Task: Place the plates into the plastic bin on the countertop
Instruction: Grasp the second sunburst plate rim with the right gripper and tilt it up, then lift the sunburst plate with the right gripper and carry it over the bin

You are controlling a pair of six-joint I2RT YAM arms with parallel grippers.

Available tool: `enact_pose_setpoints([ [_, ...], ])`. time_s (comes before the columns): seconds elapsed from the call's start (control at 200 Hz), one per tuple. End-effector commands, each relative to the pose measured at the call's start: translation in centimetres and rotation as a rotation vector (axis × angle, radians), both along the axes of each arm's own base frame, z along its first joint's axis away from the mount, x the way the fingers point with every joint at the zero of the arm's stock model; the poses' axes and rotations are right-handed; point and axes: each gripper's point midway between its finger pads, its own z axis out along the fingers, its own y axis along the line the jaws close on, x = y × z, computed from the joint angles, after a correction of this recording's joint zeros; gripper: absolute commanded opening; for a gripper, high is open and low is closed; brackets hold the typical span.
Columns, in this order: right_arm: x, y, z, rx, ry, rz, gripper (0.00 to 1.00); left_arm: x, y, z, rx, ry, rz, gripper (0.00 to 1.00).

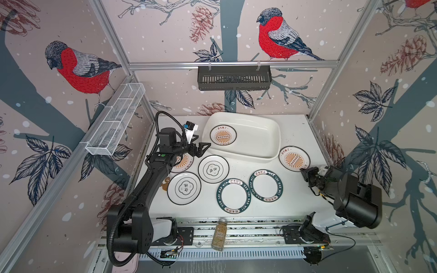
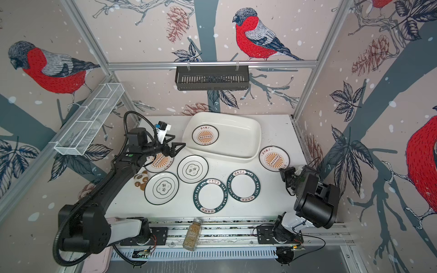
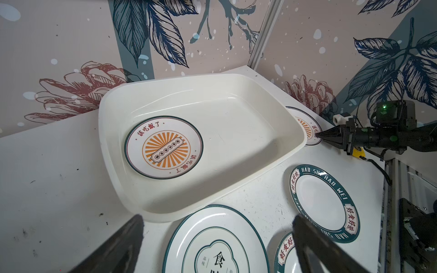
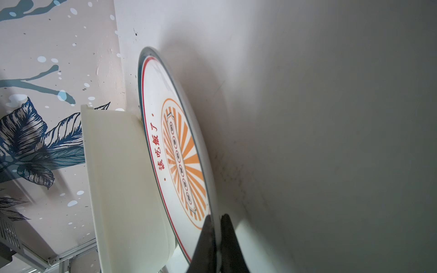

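The sunburst plate (image 1: 294,158) lies on the countertop (image 1: 298,132), just beside the plastic bin (image 1: 255,141). Its near rim is clamped between the fingers of my right pincer (image 4: 215,216). Ahead of that pincer, past the bin's wall, a second sunburst plate (image 1: 223,135) lies flat inside. My left pincer (image 1: 203,149) hangs at the bin's other end, fingers wide apart and holding nothing. A flower-emblem plate (image 1: 213,169) lies below its tips, and two green-lettered plates (image 1: 233,196) lie between the pincers.
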Motion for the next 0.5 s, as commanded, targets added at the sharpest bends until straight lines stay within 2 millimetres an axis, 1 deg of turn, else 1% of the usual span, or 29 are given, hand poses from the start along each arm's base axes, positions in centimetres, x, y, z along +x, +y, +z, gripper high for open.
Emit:
enact_pose_setpoints([
  [0.0,0.2,-0.8,0.7,-0.017,-0.019,-0.028,0.03,0.1,-0.2,1.0,-0.011,-0.038,-0.012,0.97],
  [0.275,0.9,-2.8,4.9,-0.101,-0.099,-0.063,0.01,0.1,-0.3,1.0,-0.012,-0.037,-0.018,0.97],
  [0.47,0.8,-3.5,7.8,-0.143,-0.153,-0.077,0.01,0.1,-0.2,0.8,-0.007,-0.027,-0.015,0.97],
  [0.495,0.8,-3.5,7.8,-0.141,-0.151,-0.078,0.01,0.1,-0.2,0.8,-0.007,-0.027,-0.016,0.97],
])
